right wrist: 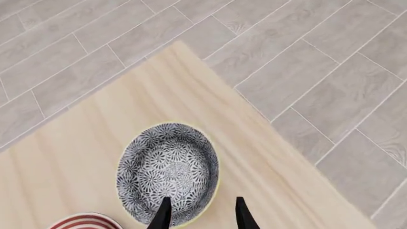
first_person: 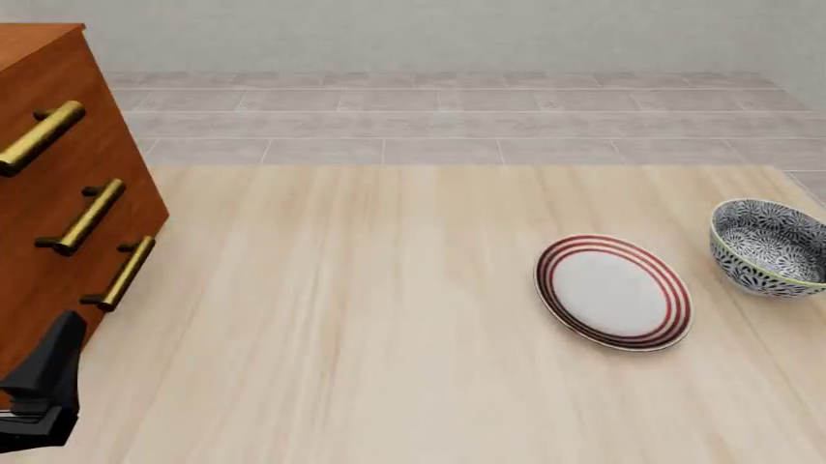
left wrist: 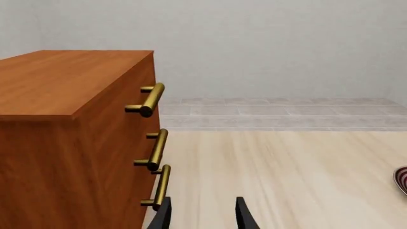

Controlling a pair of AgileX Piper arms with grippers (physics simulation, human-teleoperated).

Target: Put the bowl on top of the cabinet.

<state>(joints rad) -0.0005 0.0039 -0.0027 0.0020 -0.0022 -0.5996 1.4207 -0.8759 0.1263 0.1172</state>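
Bowl sits lower centre of my right wrist view, directly below the released right end effector, the nearer arm; cabinet far left.

the cabinet and bowl are cut off by front-view edges.

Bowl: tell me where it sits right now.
In the front view the bowl stands on the table at the far right edge, just right of the red-ringed plate, far from the cabinet at left.
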